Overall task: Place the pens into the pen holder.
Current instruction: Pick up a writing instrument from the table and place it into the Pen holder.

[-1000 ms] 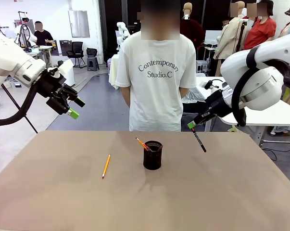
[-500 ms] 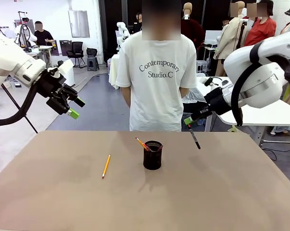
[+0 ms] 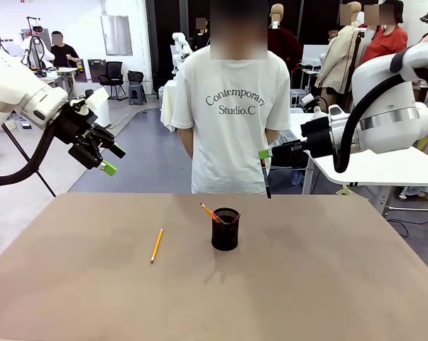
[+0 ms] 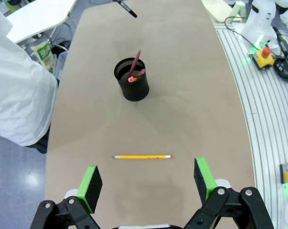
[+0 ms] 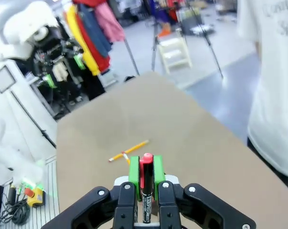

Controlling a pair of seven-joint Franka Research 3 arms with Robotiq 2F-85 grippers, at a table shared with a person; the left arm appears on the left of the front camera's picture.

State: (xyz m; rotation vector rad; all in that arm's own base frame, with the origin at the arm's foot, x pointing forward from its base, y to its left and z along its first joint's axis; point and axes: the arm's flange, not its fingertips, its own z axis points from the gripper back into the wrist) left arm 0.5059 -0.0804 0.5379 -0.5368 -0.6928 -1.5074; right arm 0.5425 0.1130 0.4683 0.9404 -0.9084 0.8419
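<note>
The black mesh pen holder (image 3: 226, 229) stands mid-table with a pencil (image 3: 209, 212) leaning out of it. In the left wrist view the pen holder (image 4: 132, 86) also contains a dark red pen (image 4: 135, 63). One yellow pencil (image 3: 157, 245) lies loose on the table to its left. My right gripper (image 3: 265, 154) is shut on the black marker (image 3: 267, 181), which hangs nearly upright above and just right of the holder. In its own view the right gripper (image 5: 146, 171) clamps the marker (image 5: 145, 195). My left gripper (image 3: 114, 159) hovers open and high at the left; the loose pencil (image 4: 143, 156) lies beyond its fingers (image 4: 91, 181).
A person in a white T-shirt (image 3: 231, 121) stands at the table's far edge, right behind the holder, hands out of sight. The tan tabletop (image 3: 327, 284) is bare on the right and in front.
My right gripper has swung left with the marker, from right of the holder to almost above it, and the marker now hangs closer to upright. The left arm has stayed still.
</note>
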